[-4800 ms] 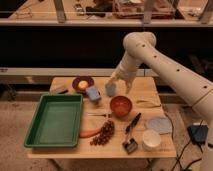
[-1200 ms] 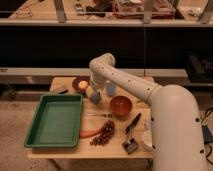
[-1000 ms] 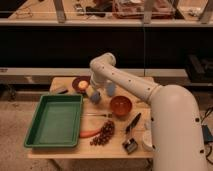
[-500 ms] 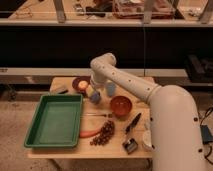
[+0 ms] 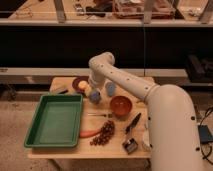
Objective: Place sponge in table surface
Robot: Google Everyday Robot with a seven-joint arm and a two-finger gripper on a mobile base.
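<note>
The white arm (image 5: pixel 131 83) rises from the right front of the bench (image 5: pixel 80 151), bends at a rounded elbow above the back edge and drops towards the left half of the top. Its end effector (image 5: pixel 93 92) hangs low over the bare wood, just behind the back right corner of the green tray (image 5: pixel 56 96). The sponge (image 5: pixel 95 98), a small pale blue-grey block, sits right at the tip of the end effector, down at the bench top, between the tray corner and the orange bowl (image 5: pixel 121 106). Whether the end effector is clamped on the sponge or standing apart around it, I cannot tell; nor is it clear whether the sponge rests fully on the wood.

A blue-grey cup (image 5: pixel 110 89) stands upright just right of the sponge, behind the bowl. A dark round plate (image 5: pixel 75 82) lies to the left of the end effector, near the back edge, with a pale yellow item (image 5: pixel 82 86) on it. To the left of the bowl a thin utensil (image 5: pixel 100 115) lies on the wood. Nearer the front edge are a carrot (image 5: pixel 89 133) beside the tray, a bunch of dark grapes (image 5: pixel 104 133) just right of it, and a dark-handled tool (image 5: pixel 133 121) lying at an angle close to the arm.
</note>
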